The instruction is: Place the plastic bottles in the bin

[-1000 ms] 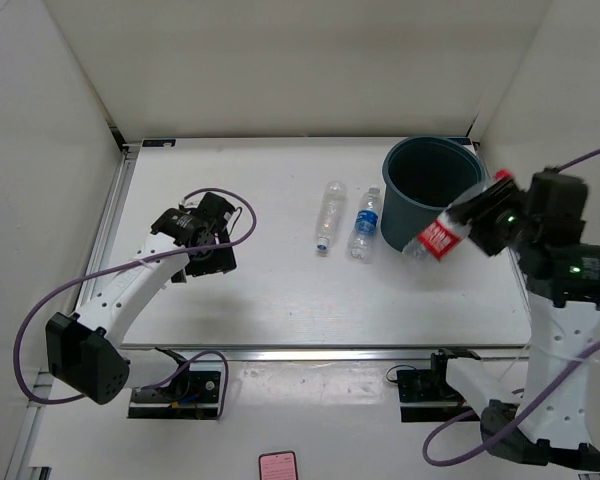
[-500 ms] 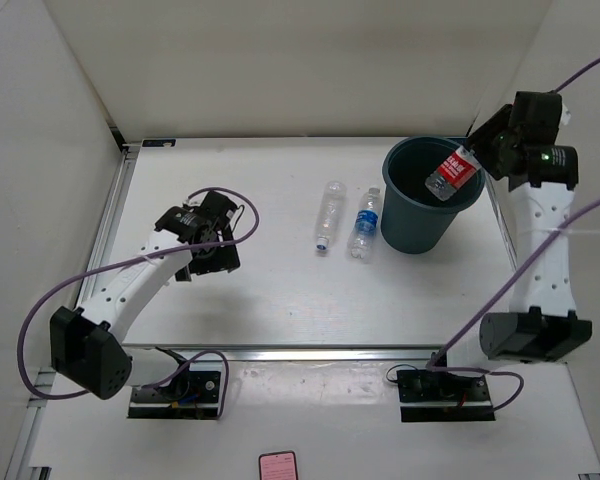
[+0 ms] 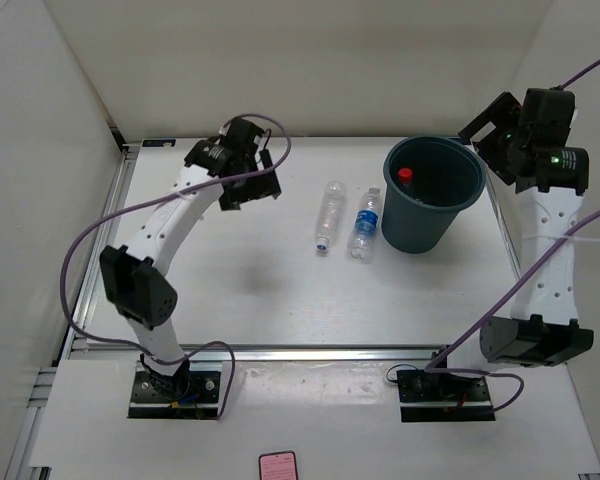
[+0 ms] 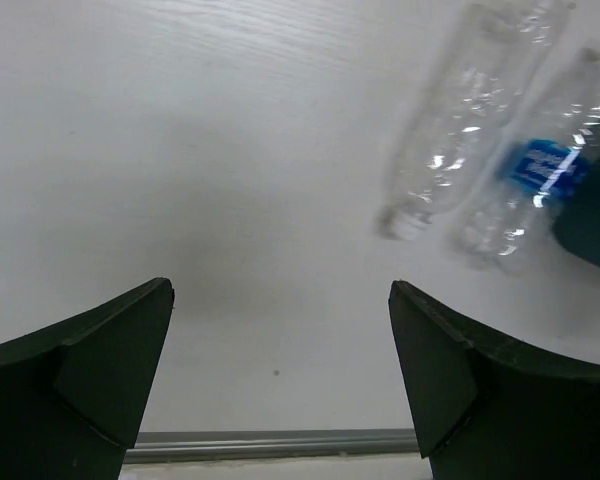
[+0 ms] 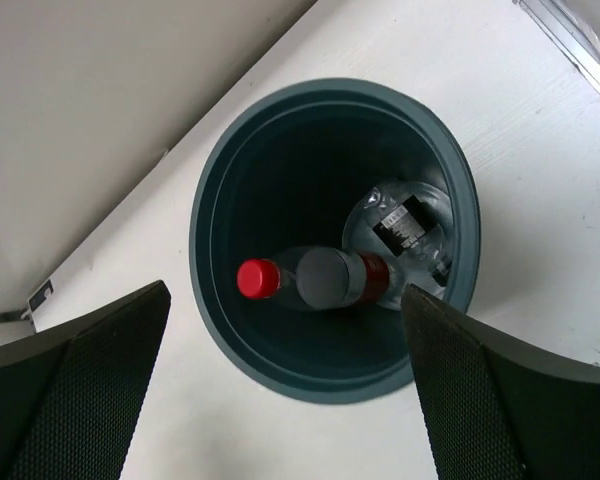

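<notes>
The bin [image 3: 416,232] stands at the back right of the table. Inside it lie the red-labelled bottle [image 5: 320,278], red cap [image 3: 404,175] up, and the short black-labelled bottle [image 5: 405,225]. My right gripper [image 3: 486,135] hovers over the bin's right rim [image 5: 205,270], open and empty [image 5: 285,292]. The unlabelled bottle [image 3: 329,214] and the blue-labelled bottle [image 3: 365,223] lie side by side on the table just left of the bin. My left gripper [image 3: 252,186] is open above the table left of them; both show in its view, unlabelled [image 4: 460,130] and blue-labelled [image 4: 540,170].
White walls close in the table at the back and on both sides. A metal rail [image 3: 310,352] runs along the near edge. Purple cables [image 3: 90,240] trail from both arms. The bin's wall [image 4: 595,225] shows at the right edge of the left wrist view.
My right gripper carried the red-labelled bottle over the bin, opened and let it drop inside. My left arm swung from the left side toward the back centre, nearer the two lying bottles.
</notes>
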Robot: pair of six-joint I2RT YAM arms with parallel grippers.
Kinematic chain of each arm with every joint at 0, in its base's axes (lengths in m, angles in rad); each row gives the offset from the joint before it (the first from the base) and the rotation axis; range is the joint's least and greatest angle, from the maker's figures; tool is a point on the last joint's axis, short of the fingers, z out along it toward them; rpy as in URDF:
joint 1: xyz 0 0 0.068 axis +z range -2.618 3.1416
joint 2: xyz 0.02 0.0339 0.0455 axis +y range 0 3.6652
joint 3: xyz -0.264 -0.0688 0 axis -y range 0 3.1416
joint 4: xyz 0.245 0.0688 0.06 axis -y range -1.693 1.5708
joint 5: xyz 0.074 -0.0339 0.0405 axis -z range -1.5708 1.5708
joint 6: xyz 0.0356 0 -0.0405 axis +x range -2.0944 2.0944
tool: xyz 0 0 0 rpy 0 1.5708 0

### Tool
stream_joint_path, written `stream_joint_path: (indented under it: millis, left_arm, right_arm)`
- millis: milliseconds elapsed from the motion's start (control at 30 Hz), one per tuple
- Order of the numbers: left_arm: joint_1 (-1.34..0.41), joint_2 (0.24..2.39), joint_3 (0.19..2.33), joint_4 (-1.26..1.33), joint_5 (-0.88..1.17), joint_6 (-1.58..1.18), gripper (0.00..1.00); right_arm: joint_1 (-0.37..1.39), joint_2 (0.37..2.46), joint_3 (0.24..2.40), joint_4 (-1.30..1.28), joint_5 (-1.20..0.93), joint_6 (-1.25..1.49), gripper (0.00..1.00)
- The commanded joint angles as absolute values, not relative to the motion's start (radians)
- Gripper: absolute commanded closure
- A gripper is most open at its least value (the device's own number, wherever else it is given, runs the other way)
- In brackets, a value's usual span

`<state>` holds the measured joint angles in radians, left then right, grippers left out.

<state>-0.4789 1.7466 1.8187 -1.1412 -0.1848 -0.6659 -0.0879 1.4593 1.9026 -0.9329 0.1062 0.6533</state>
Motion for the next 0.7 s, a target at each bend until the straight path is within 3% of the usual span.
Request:
stream_joint_path:
  millis: [0, 333, 667]
  left_arm:
    - [-0.476, 1.874, 1.971, -1.103, -0.025, -0.661, 0.00]
    - [-0.498, 2.244, 2.311, -0.950, 0.149, -0.621, 0.00]
    - [-0.589, 2.404, 2.393, -0.829, 0.123, -0.485, 0.00]
  right_arm:
    - [-0.100, 1.411, 1.859, -0.963, 0.035, 0.621, 0.00]
    - [-0.118, 1.283, 1.681, -0.976, -0.090, 0.650, 0.00]
    - [-0.118, 1.195, 1.600, -0.957, -0.091, 0.629, 0.00]
